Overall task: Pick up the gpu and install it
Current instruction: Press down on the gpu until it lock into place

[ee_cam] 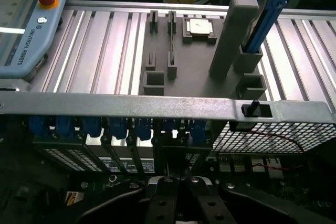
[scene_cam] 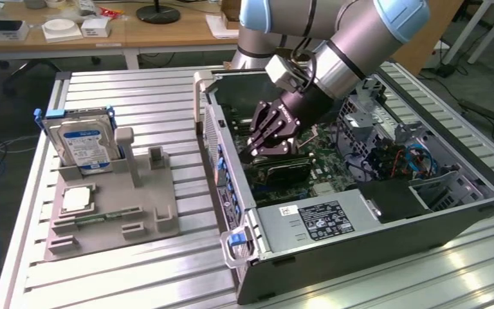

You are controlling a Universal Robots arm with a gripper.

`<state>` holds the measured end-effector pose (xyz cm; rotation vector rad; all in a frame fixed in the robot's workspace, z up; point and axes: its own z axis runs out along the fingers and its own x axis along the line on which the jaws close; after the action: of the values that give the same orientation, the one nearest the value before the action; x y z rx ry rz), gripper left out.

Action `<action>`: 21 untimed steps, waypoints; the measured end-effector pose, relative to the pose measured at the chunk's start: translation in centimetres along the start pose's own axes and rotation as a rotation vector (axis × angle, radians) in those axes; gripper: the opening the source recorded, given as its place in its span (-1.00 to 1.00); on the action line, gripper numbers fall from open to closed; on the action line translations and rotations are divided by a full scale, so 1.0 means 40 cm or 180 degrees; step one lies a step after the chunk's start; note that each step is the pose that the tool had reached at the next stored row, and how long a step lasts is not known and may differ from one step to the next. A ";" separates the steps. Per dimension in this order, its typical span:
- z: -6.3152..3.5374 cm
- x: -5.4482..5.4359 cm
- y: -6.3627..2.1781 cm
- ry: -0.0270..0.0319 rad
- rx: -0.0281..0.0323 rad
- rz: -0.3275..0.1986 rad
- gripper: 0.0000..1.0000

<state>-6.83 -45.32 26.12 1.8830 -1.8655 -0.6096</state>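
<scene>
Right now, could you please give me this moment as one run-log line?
gripper: shut, inside open computer case | gpu: under gripper on motherboard | hard drive: upright in gray holder

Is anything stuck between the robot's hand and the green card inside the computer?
No, nothing visible is. The hand is shut and right down on top of the gpu, which sits low on the motherboard inside the open computer case. Whether the card is fully pushed in can't be told.
</scene>
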 end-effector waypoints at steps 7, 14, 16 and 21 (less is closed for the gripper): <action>-0.002 -0.001 -0.002 0.0006 0.0145 -0.0011 -0.80; 0.003 -0.001 0.005 0.0011 0.0346 -0.0018 -0.80; 0.005 -0.001 0.006 0.0011 0.0377 -0.0019 -0.80; 0.004 -0.001 0.007 0.0005 0.0377 -0.0023 -0.80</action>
<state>-7.15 -45.27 26.13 1.9641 -1.9333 -0.5097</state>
